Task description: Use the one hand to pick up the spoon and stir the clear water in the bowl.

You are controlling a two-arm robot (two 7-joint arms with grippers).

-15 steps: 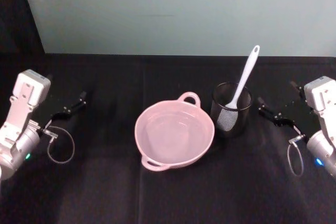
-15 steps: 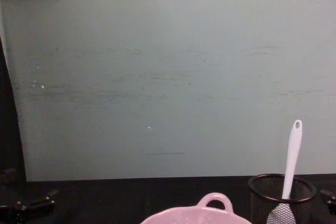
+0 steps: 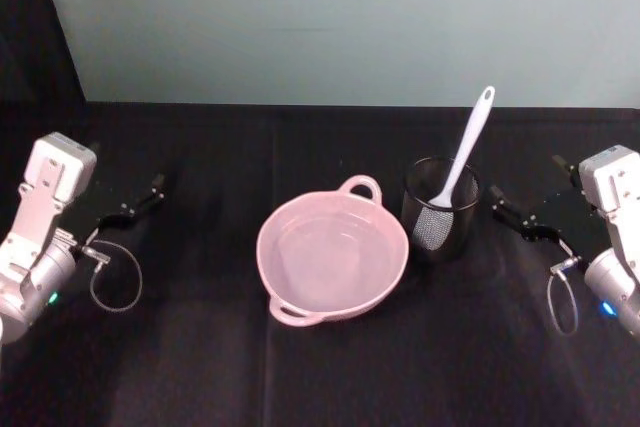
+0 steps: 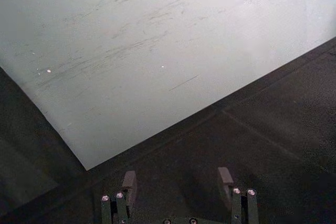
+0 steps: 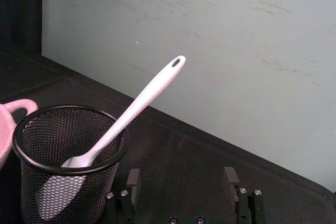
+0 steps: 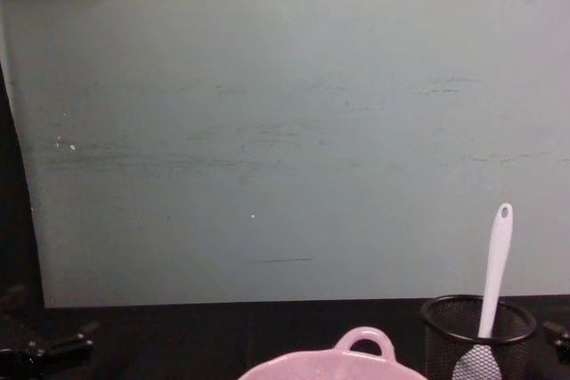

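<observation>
Little has shifted this half-second: the white plastic paddle spoon (image 3: 463, 152) leans in the black wire-mesh cup (image 3: 440, 222) at the pale pink bowl's (image 3: 283, 237) two o'clock. My right claw (image 5: 181, 174) hangs spread at three, grasp unbegun; left claw (image 4: 177, 174) parked spread at nine.

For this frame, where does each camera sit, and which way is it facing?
Left wrist: behind the open left gripper, facing over the table to the wall.
Right wrist: behind the open right gripper, facing the spoon in the mesh cup.
Head: high, looking down on the bowl, cup and both grippers at the side edges.
Chest: low, facing the wall; bowl and cup at the bottom edge, gripper tips in the lower corners.
Shared: head, chest and right wrist show the spoon in the cup.
</observation>
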